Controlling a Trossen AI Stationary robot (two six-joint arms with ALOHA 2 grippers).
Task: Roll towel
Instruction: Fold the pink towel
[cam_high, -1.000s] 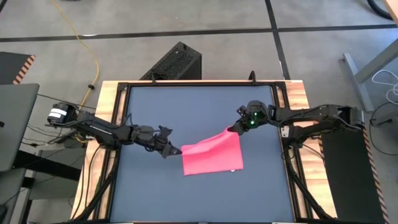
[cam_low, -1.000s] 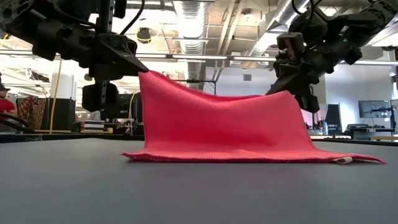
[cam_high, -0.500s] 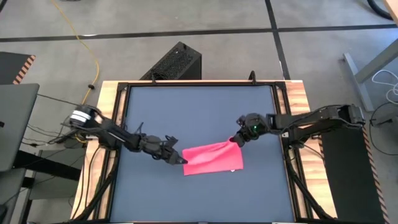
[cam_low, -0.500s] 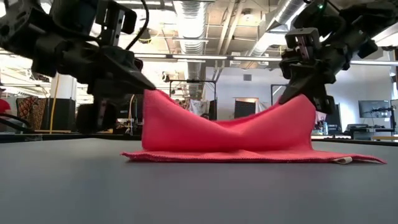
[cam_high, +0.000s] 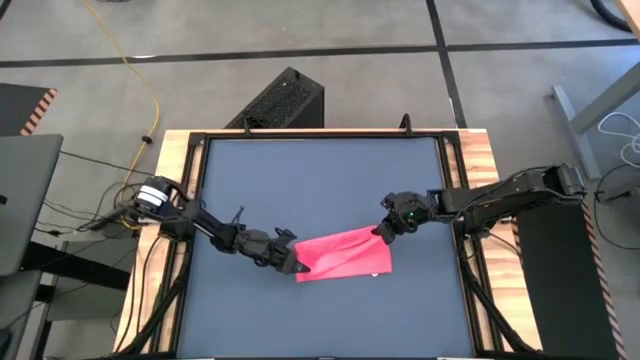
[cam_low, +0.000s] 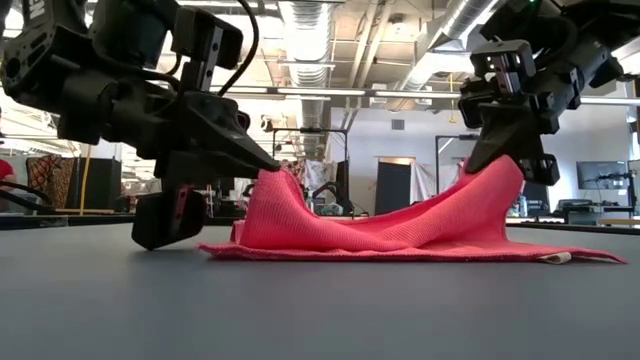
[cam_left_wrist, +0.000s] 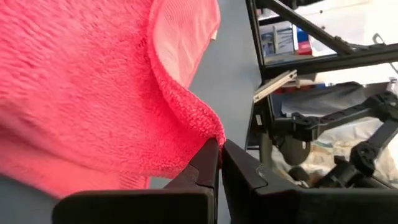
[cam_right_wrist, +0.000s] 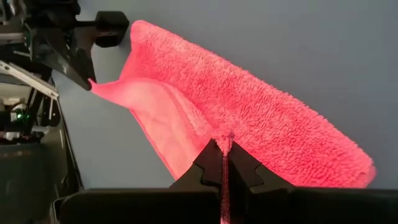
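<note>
The bright pink towel (cam_high: 343, 253) lies right of the table's middle, its near part flat on the dark tabletop (cam_high: 320, 180) and its far edge lifted and folded toward the near side. My left gripper (cam_high: 297, 267) is shut on the towel's far left corner. My right gripper (cam_high: 377, 234) is shut on its far right corner. Between the two corners the lifted edge sags (cam_low: 380, 222). My left gripper pinches the towel's far left corner (cam_left_wrist: 214, 134) between its two fingertips, coming slanting down from the table's left. The corner stands a little above the table (cam_low: 275, 178); the cloth below slopes down to the flat part. My right gripper pinches the towel's far right corner (cam_right_wrist: 224, 142) between its two fingers, coming slanting down from the table's right. The corner is held above the table (cam_low: 497, 165), and the cloth slopes slack from it toward the middle.
A wooden frame with black rails (cam_high: 175, 180) borders the table. A black box (cam_high: 280, 100) stands on the floor beyond the far edge. A white tag (cam_low: 550, 258) sits at the towel's near right corner.
Both grippers have gone down and toward the table's near edge with the towel's far corners. The lifted far edge has come lower and folded over the flat near part, which has stayed in place; the edge between the corners sags more.
</note>
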